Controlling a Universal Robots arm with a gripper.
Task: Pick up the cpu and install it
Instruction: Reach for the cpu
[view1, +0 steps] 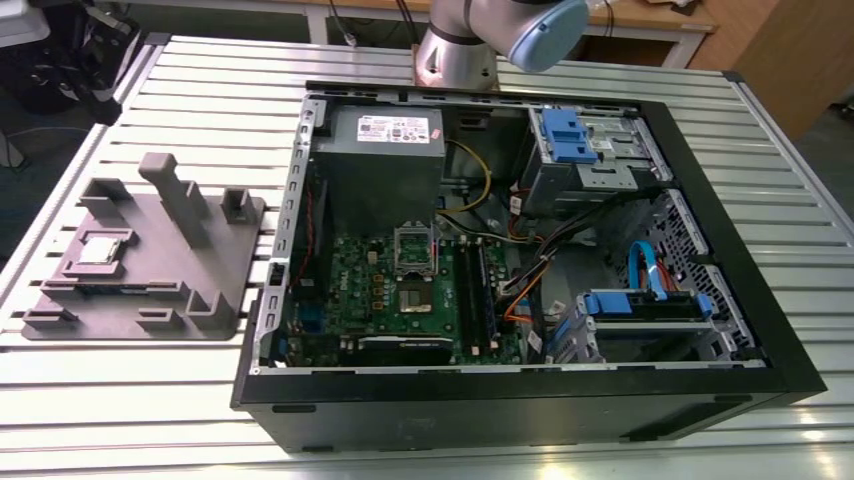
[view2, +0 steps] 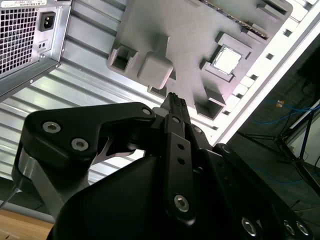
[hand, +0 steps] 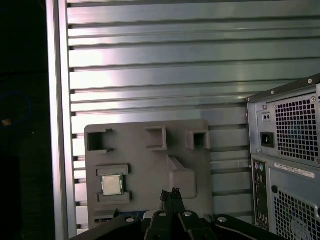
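The cpu (view1: 104, 246) is a small silver square lying flat in a recess of the grey fixture (view1: 160, 290), at the exterior view's left, outside the computer case. Both wrist views look down on it from high up: the cpu (view2: 227, 59) (hand: 112, 184) sits in its pocket, well apart from my gripper (hand: 170, 193) (view2: 173, 100). The black fingertips are pressed together with nothing between them. Inside the case, the green motherboard (view1: 380, 300) carries the dark socket (view1: 414, 250) with its metal frame.
The open black computer case (view1: 534, 400) lies on a slatted metal table (view1: 214, 90). The arm's base (view1: 461, 50) stands behind it. A tall post rises from the fixture. Cables, blue drive brackets (view1: 567, 130) and the power supply (view1: 380, 135) fill the case.
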